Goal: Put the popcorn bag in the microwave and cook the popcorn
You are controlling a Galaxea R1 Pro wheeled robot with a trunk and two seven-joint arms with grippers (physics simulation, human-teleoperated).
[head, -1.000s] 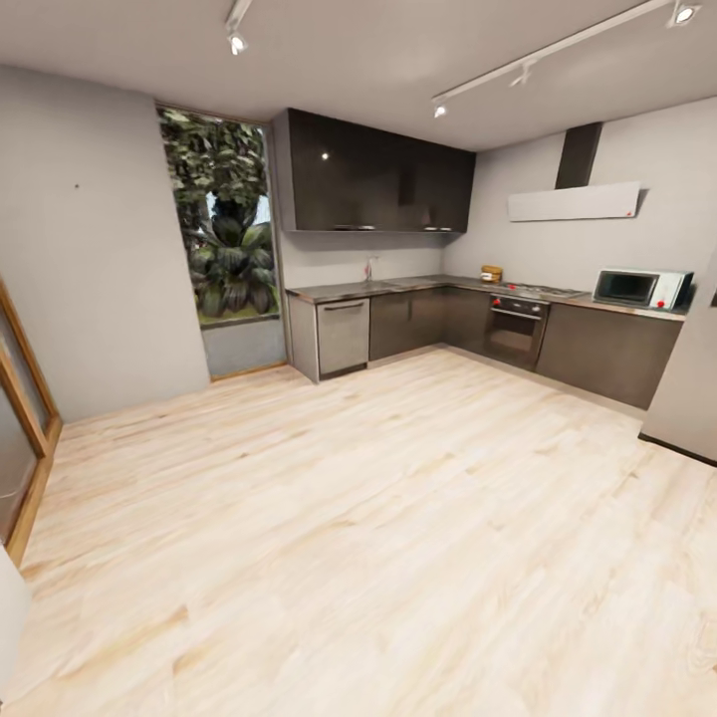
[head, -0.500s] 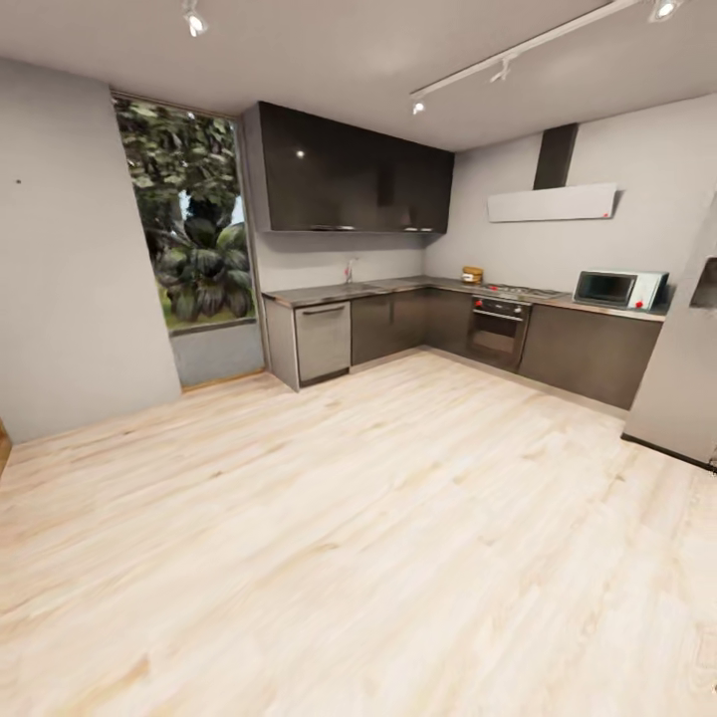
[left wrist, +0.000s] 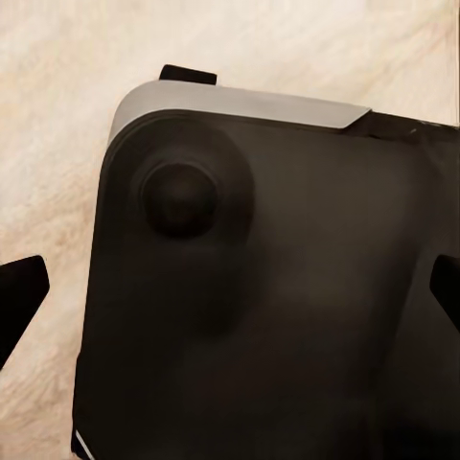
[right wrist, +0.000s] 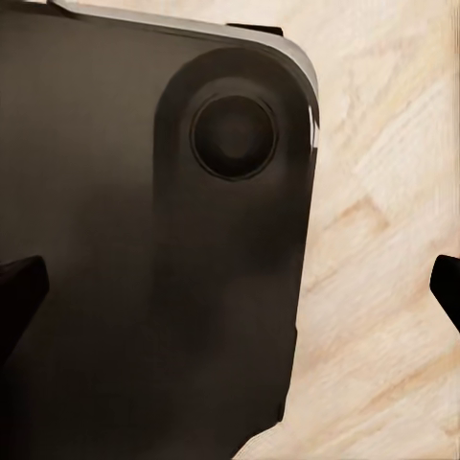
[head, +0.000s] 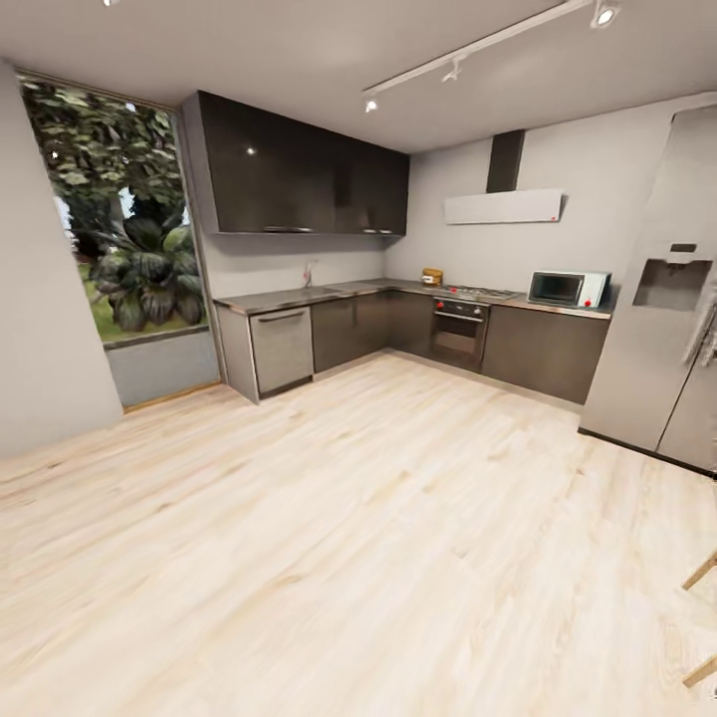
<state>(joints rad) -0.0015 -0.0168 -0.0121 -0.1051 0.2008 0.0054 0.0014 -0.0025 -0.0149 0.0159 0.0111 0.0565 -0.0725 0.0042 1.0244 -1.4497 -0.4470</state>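
Far across the room, the pale microwave [head: 568, 289] stands on the grey countertop [head: 329, 292], to the right of the hob. A small brown shape, likely a popcorn bag [head: 432, 277], sits on the counter by the corner, too small to make out kernels or a second sack. In the left wrist view my left gripper [left wrist: 230, 297] is open, its dark fingertips [left wrist: 19, 302] wide apart over my dark base and the wood floor. In the right wrist view my right gripper [right wrist: 230, 287] is open too, nothing between its fingertips [right wrist: 446, 283].
A wide pale wood floor [head: 349, 518] lies between me and the dark cabinets. A built-in oven [head: 458, 334] sits under the gas hob [head: 478, 293], a white hood [head: 503, 207] above. A large silver fridge [head: 657, 299] stands at the right. Wooden pieces [head: 702, 573] poke in at the lower right.
The head view has swung to the right, so the whole kitchen sits further left in the picture and the silver fridge has come into sight. Nothing in the room itself has moved.
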